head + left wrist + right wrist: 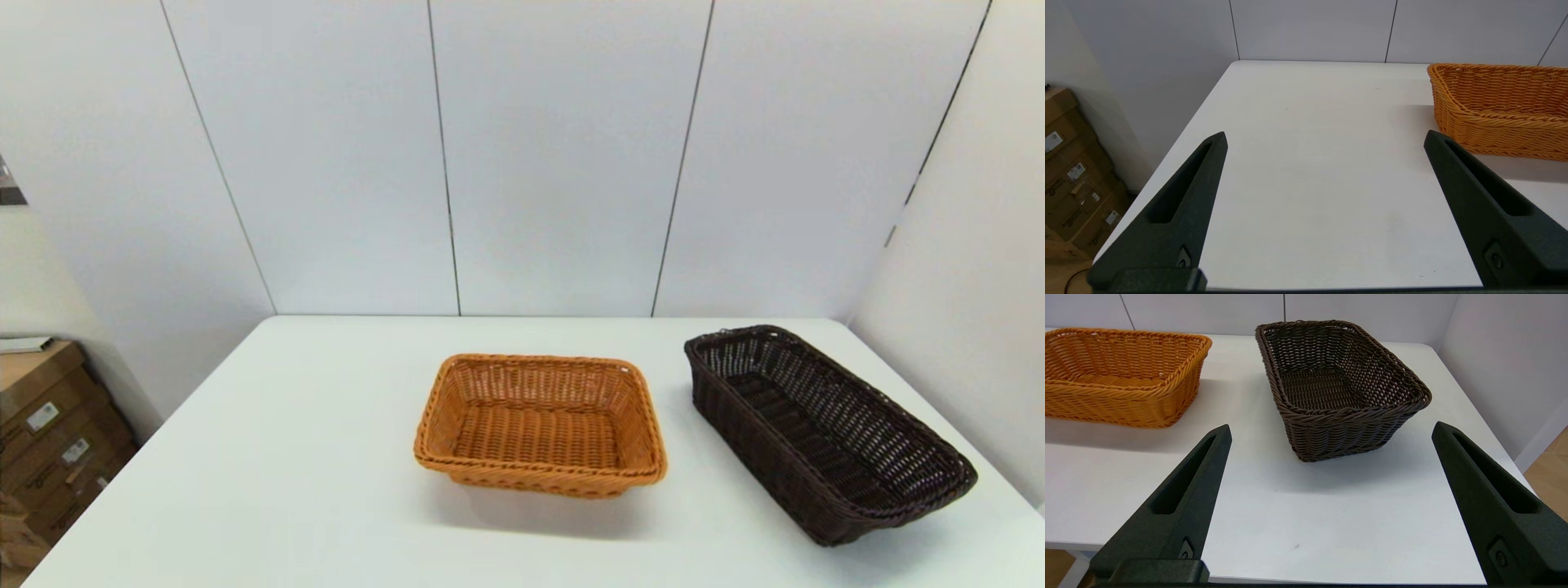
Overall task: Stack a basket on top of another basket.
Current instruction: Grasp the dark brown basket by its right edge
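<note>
The dark brown basket lies empty on the right side of the white table, angled toward the right edge. The orange-tan basket sits empty at the table's middle. Neither arm shows in the head view. My right gripper hangs open off the table's near edge, short of the dark brown basket, with the orange-tan basket off to one side. My left gripper is open off the left part of the table's near edge, with the orange-tan basket beside one fingertip, apart from it.
White wall panels close the table's back and right sides. Cardboard boxes are stacked on the floor past the table's left edge. Bare table lies to the left of the orange-tan basket.
</note>
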